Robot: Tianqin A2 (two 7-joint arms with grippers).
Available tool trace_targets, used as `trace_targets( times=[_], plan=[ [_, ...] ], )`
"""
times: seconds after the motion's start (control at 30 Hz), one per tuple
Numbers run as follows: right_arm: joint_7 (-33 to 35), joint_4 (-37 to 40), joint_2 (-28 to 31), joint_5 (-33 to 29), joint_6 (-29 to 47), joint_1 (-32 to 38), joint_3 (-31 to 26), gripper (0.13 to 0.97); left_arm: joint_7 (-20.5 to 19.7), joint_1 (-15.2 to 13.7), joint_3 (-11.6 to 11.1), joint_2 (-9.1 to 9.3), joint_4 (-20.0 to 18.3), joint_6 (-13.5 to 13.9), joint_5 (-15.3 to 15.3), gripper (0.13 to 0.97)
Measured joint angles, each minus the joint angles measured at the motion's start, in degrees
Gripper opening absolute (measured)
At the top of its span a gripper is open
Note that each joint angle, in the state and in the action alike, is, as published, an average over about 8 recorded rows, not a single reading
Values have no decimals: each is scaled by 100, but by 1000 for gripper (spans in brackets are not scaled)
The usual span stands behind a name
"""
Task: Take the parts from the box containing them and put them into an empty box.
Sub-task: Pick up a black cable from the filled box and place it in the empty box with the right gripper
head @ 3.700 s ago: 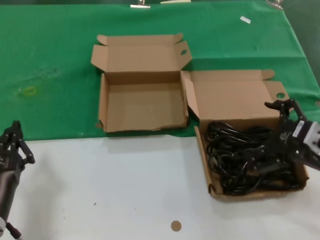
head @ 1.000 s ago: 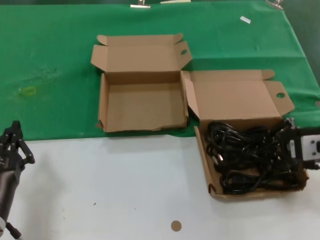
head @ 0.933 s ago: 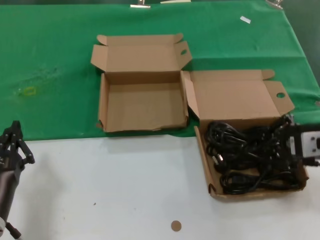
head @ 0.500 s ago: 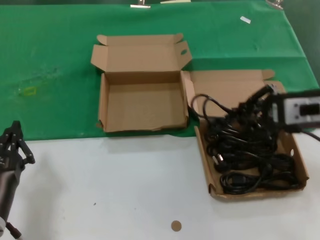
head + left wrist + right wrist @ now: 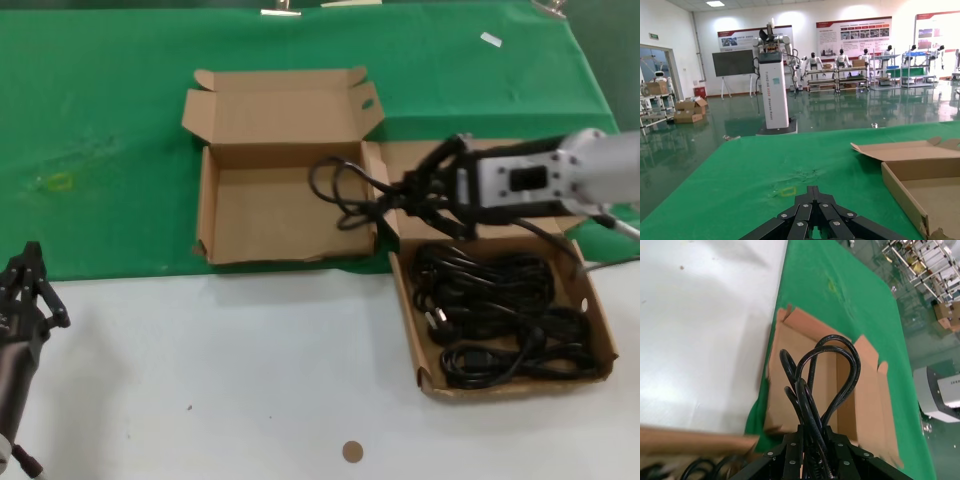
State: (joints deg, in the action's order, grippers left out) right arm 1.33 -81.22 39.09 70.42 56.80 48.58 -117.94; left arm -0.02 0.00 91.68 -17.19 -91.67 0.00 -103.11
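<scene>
My right gripper [image 5: 412, 198] is shut on a coiled black power cable [image 5: 345, 192] and holds it in the air over the right wall of the empty box [image 5: 285, 212]. In the right wrist view the cable's loops [image 5: 825, 370] rise from between my fingers [image 5: 812, 450], above the empty box [image 5: 790, 385]. Several more black cables [image 5: 500, 315] lie in the box containing them [image 5: 425, 345], at the right. My left gripper [image 5: 25, 285] is shut and parked at the table's left front; its closed fingertips [image 5: 813, 192] point over the green cloth.
Both boxes have their lids open toward the back. A green cloth [image 5: 100, 120] covers the far half of the table, white surface [image 5: 220, 370] the near half. A small brown disc [image 5: 351, 452] lies near the front edge.
My right gripper closed on a cable in the right box, lifted it out and carried it left, to the empty box's right wall. The left arm has not moved.
</scene>
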Motion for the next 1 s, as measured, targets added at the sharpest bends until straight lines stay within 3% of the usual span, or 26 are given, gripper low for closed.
trace_targets(
  times=[0.53,1.0],
  plan=[
    [29,988,-1277,-581,-359,658,-507,221,0,0,0,0,0,0,0,144],
    [305,1998,-1956,-755,-717,1081,-689,220,0,0,0,0,0,0,0,144]
  ],
)
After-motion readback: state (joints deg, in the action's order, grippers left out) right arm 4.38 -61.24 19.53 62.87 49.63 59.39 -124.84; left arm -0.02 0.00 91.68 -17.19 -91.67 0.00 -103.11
